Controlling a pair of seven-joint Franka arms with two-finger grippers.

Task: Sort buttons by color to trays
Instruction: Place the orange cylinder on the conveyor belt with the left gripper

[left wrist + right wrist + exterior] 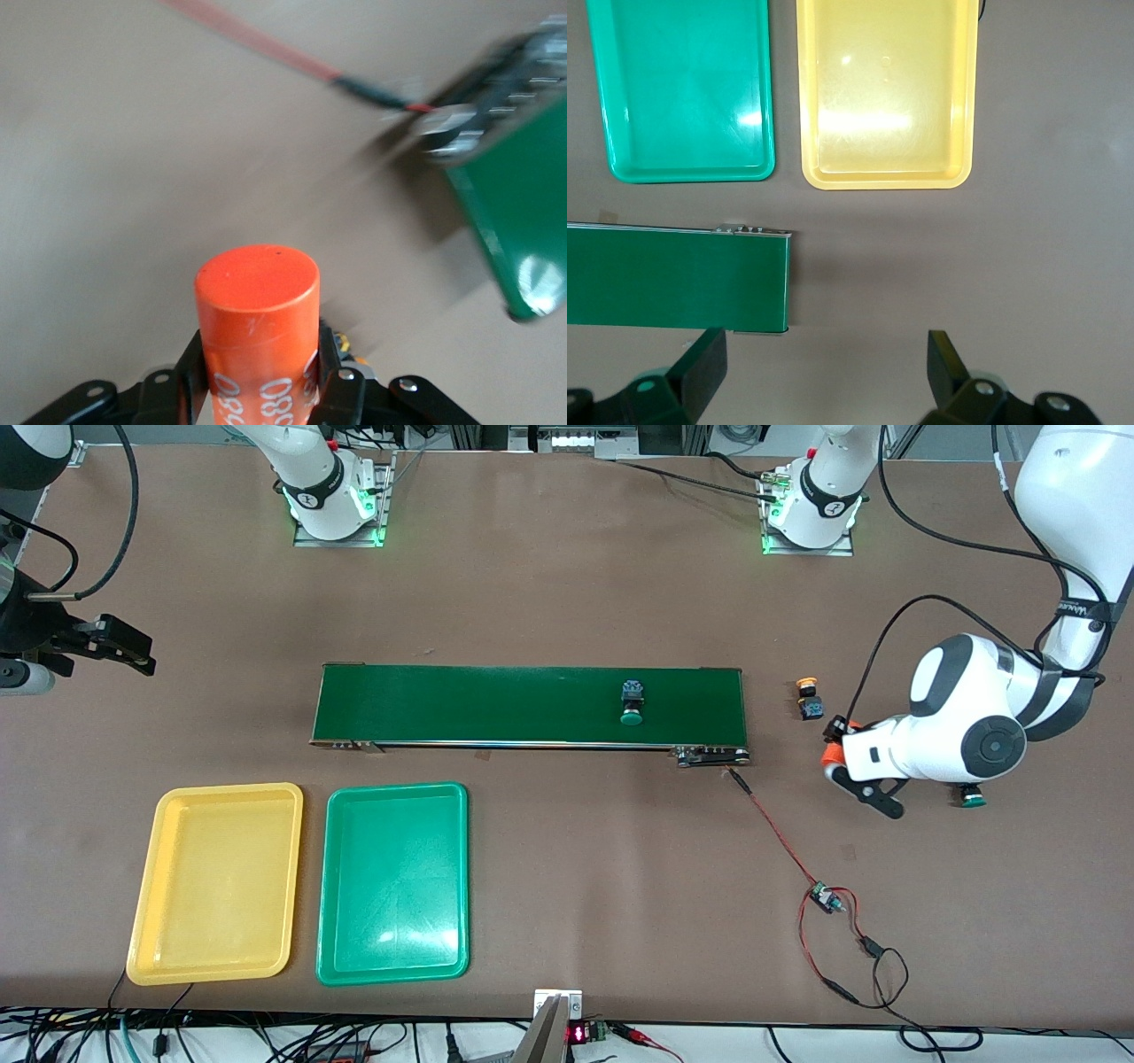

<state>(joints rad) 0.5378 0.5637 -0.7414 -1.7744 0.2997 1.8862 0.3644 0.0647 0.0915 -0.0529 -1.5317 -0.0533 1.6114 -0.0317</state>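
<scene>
My left gripper point(840, 769) point(261, 359) is shut on an orange cylinder point(257, 305) point(831, 755) printed "4680", over the table just off the conveyor's end at the left arm's side. One green button point(631, 701) lies on the belt. A yellow-orange button point(807, 698) lies on the table between the belt end and my left gripper. Another green button point(972, 800) peeks out from under the left arm. The yellow tray point(144, 903) point(886, 182) and green tray point(330, 903) point(687, 173) stand side by side, both with nothing in them. My right gripper point(133, 654) point(824, 354) waits open over the table's end at the right arm's side.
The long dark-green conveyor belt point(496, 704) point(523, 221) point(664, 274) crosses the middle of the table. A red wire with a small board point(824, 896) runs from its end toward the table's front edge. The trays sit nearer the front camera than the belt.
</scene>
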